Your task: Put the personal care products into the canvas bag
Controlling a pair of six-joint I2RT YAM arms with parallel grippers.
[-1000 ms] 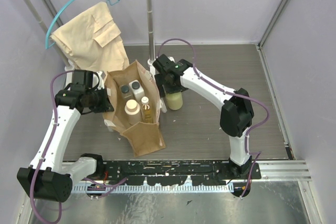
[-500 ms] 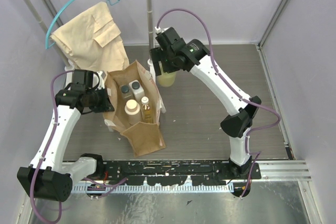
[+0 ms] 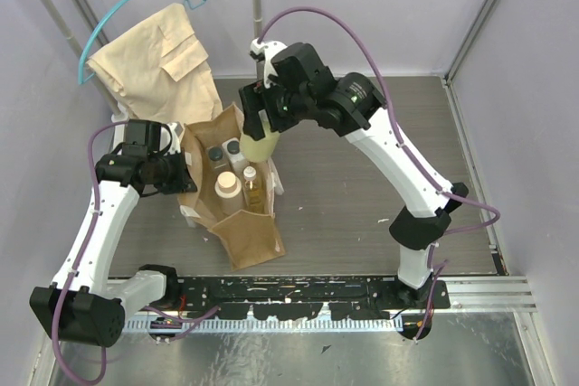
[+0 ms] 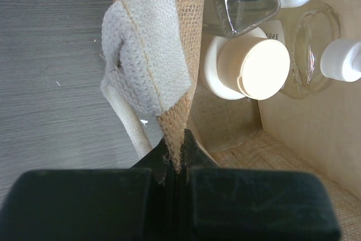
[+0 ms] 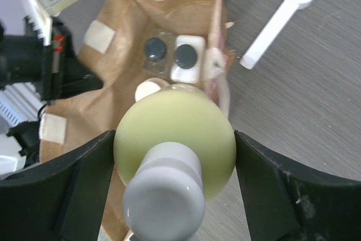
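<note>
The tan-brown canvas bag [image 3: 246,228] stands open at centre left. Inside it are the clear bottle with dark cap [image 3: 214,155], the white bottle with dark cap [image 3: 233,147], the squat cream bottle [image 3: 227,186] and the amber bottle with white cap [image 3: 252,187]. My left gripper [image 3: 184,178] is shut on the bag's left rim [image 4: 179,134], holding it open. My right gripper [image 3: 261,128] is shut on the yellow-green bottle [image 3: 261,144] with white top [image 5: 163,198], held in the air over the bag's far right edge. The bag [image 5: 121,60] lies below it in the right wrist view.
A beige garment [image 3: 158,65] hangs on a teal hanger [image 3: 136,2] from a metal rack at the back left. A rack pole [image 3: 259,33] stands just behind the bag, its white foot [image 5: 271,26] on the floor. Walls close the back and right.
My right gripper has lifted the yellow-green bottle off the floor right of the bag and carried it up and left, over the bag's edge. The left arm has not moved.
</note>
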